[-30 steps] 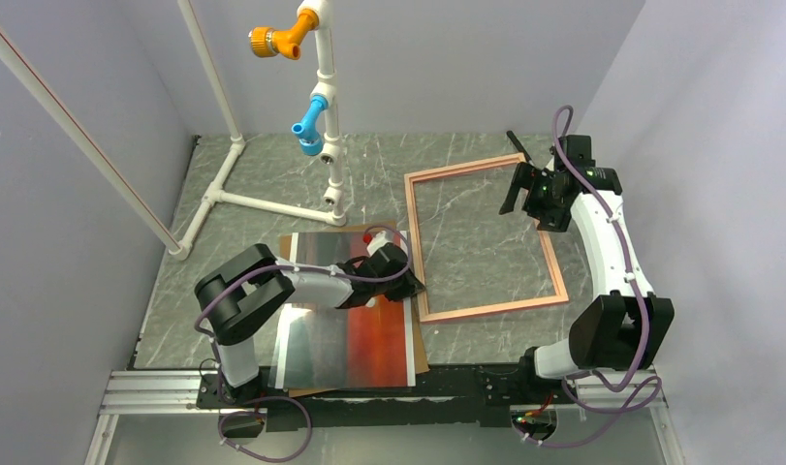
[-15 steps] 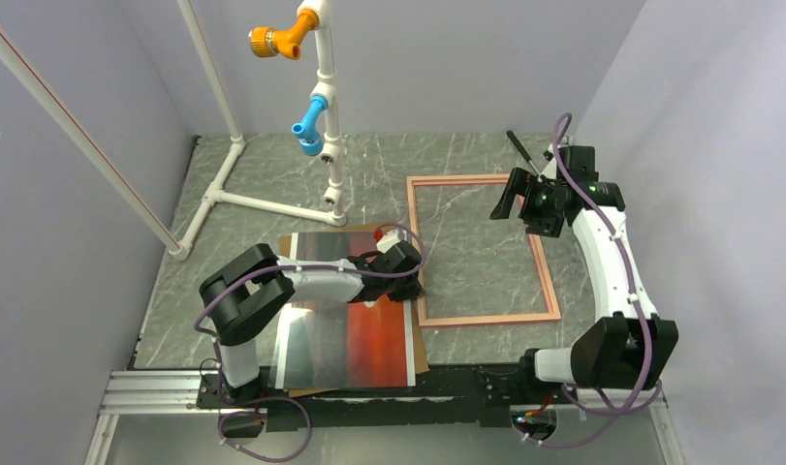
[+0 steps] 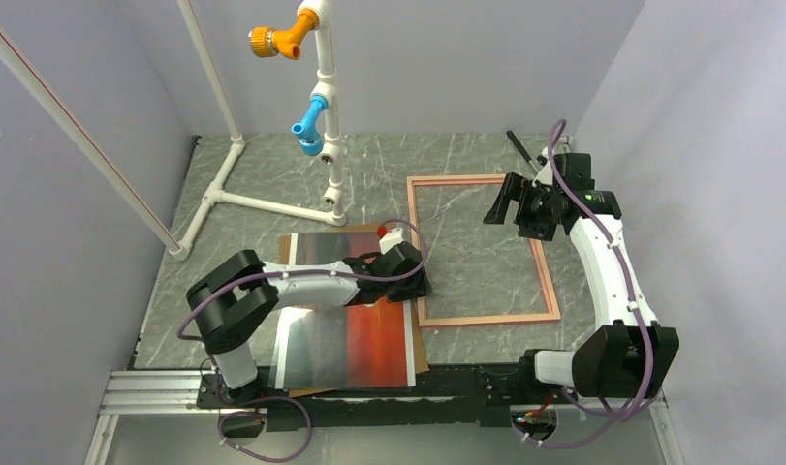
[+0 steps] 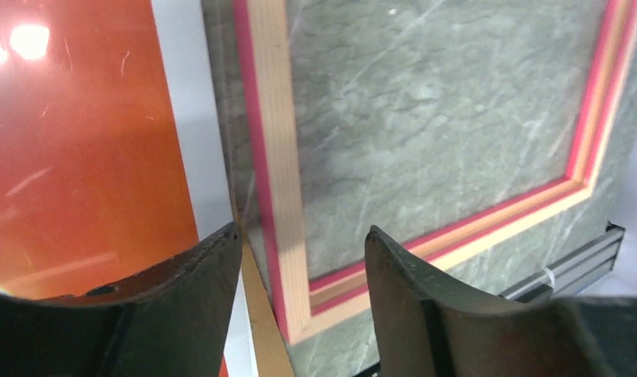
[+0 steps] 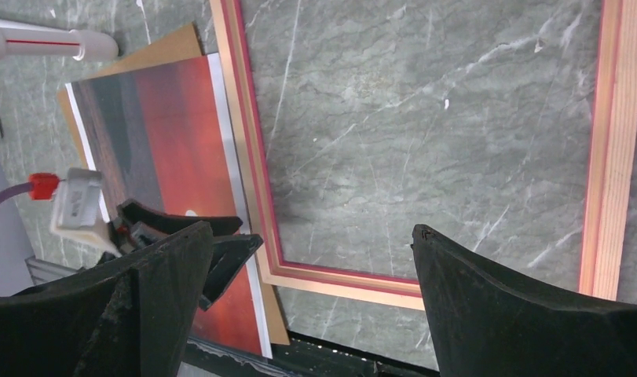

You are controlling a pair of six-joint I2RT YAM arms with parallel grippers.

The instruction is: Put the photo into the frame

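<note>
The frame [image 3: 486, 318] lies flat on the marble table, pale wood side up with pink-red edges, square to the table. The photo [image 3: 345, 320], an orange-red sunset print, lies face up just left of it. My left gripper [image 3: 413, 286] is low over the frame's left rail [image 4: 276, 157] near its near-left corner. Its jaws are open and straddle the rail without touching it, one finger [image 4: 181, 306] over the photo's [image 4: 79, 157] white margin. My right gripper [image 3: 510, 179] hovers wide open above the frame's far-right part, empty. In its wrist view the gripper [image 5: 313, 229] looks down on the frame [image 5: 248, 141] and the photo [image 5: 173, 133].
A brown hardboard panel [image 3: 424, 351] lies under the photo, its edge touching the frame's corner [image 4: 256, 314]. A white pipe stand [image 3: 326, 126] with orange and blue fittings stands at the back left. A slanted white pole [image 3: 78, 126] crosses the left side. An aluminium rail [image 3: 369, 392] runs along the near edge.
The frame swung from tilted to square with the table. My left gripper opened off the frame's left rail. My right gripper drifted slightly left above the frame.
</note>
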